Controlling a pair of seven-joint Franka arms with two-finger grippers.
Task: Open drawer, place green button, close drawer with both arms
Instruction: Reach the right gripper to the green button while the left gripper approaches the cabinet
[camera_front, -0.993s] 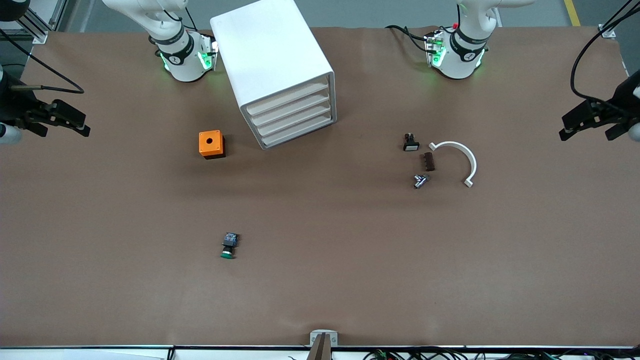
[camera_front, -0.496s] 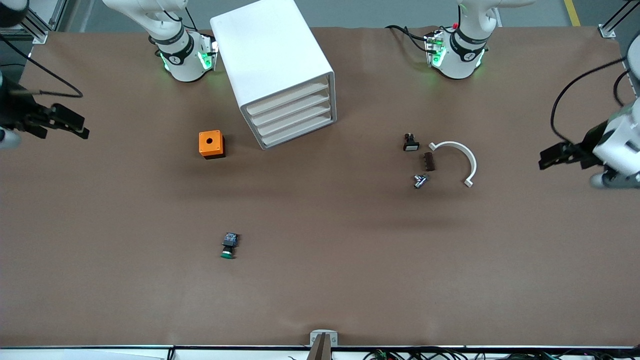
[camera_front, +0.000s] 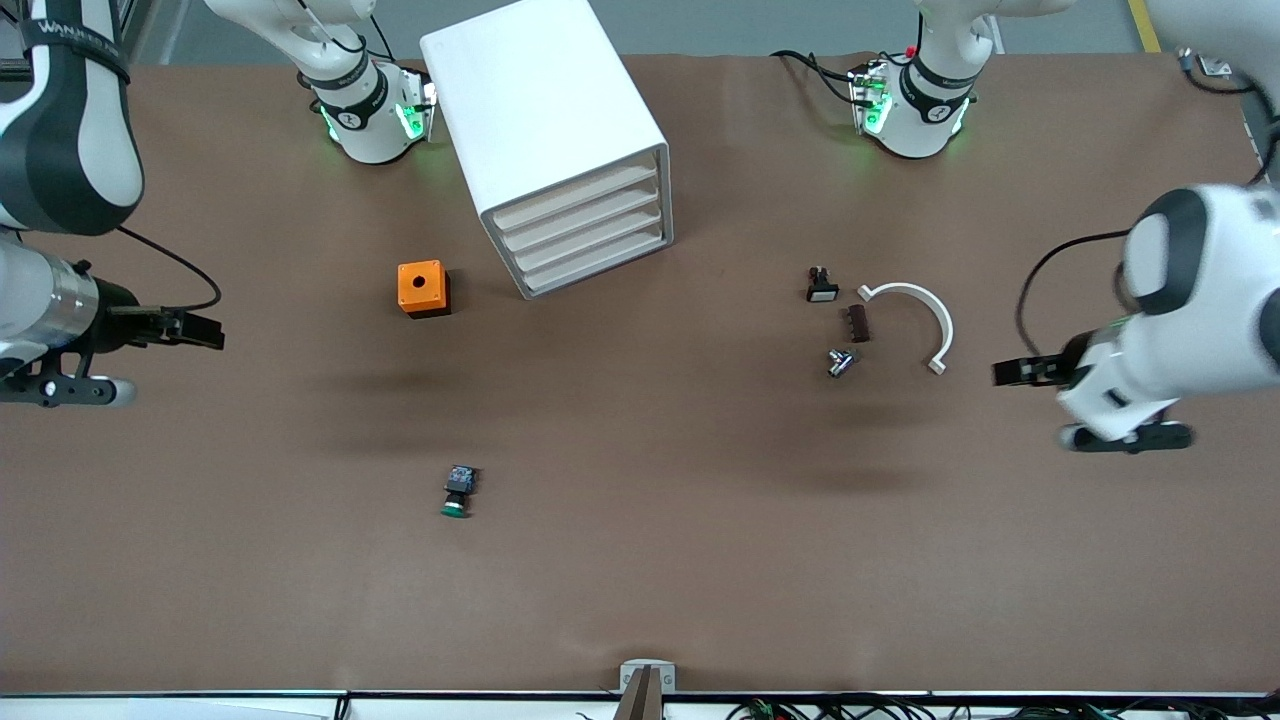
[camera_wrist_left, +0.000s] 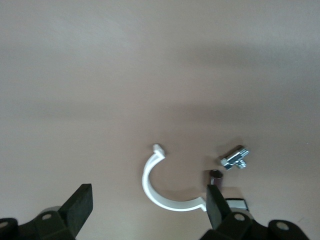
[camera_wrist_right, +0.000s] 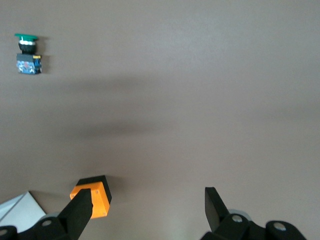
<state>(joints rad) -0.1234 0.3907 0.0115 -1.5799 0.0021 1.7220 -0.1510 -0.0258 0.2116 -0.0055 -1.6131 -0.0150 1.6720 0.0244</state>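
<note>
White jointed arms (camera_front: 1190, 300), black bands, black pincers (camera_front: 1010, 371)

The cabinet (camera_wrist_right: 12, 206) shows only a corner, cut by the right wrist view's edge.

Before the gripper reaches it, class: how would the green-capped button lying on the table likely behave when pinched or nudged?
The button lies on its side, so its round green cap could let it roll if nudged. It looks small and rigid, probably light. Its boxy black-and-blue body seems the steadier place to pinch.
</note>
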